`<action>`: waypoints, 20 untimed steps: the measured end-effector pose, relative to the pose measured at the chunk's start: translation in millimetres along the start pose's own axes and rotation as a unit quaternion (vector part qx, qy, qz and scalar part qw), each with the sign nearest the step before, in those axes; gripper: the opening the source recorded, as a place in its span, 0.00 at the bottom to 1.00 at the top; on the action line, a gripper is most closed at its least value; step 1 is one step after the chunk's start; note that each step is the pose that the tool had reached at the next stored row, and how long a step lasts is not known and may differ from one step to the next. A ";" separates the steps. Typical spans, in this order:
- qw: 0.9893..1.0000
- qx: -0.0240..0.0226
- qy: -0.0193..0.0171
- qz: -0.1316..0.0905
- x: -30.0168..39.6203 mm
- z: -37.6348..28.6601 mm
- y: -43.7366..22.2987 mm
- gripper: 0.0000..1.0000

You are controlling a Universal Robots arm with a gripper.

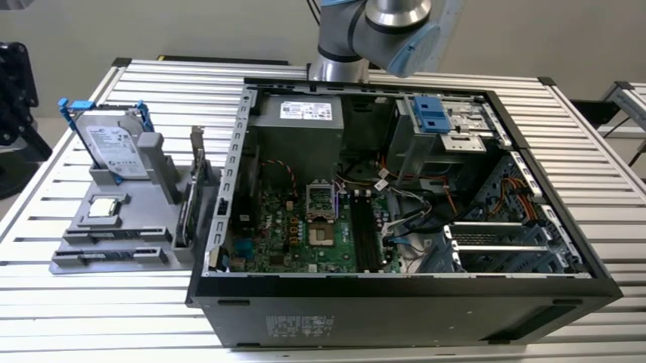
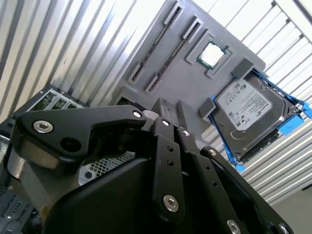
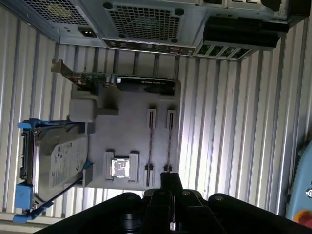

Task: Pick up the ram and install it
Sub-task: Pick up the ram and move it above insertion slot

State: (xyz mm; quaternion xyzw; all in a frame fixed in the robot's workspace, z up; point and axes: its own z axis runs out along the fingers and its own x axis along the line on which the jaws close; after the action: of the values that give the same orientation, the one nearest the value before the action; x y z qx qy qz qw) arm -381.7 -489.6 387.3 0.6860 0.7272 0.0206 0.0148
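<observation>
Slatted metal table (image 1: 60, 302), open PC case (image 1: 404, 318) on it, grey tray (image 3: 131, 139) alongside. My claw (image 3: 169, 176) hangs up above the tray, pinched narrow. Honestly can't tell where the ram is; the tray's two thin slots (image 3: 150, 146) just read as dark lines.

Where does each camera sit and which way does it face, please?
Exterior view: high, off the arm, looking down into the case; arm beyond it.
Second wrist view: at the wrist, facing holder and hard drive; end effector in front.
First wrist view: at the wrist, facing holder and case; end effector in front.
Both wrist views share holder, hard drive, end effector.
</observation>
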 end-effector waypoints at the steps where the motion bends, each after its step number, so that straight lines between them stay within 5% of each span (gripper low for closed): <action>1: 1.000 0.000 0.000 0.005 0.0 0.0 0.0 0.00; 14: 0.998 0.000 -0.003 0.059 0.0 0.0 -0.2 0.00; 20: 0.998 0.000 -0.003 0.067 0.0 0.0 -0.2 0.00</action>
State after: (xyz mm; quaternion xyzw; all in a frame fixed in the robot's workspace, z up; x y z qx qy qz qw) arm -381.9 -489.6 387.3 0.7331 0.6797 0.0195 0.0162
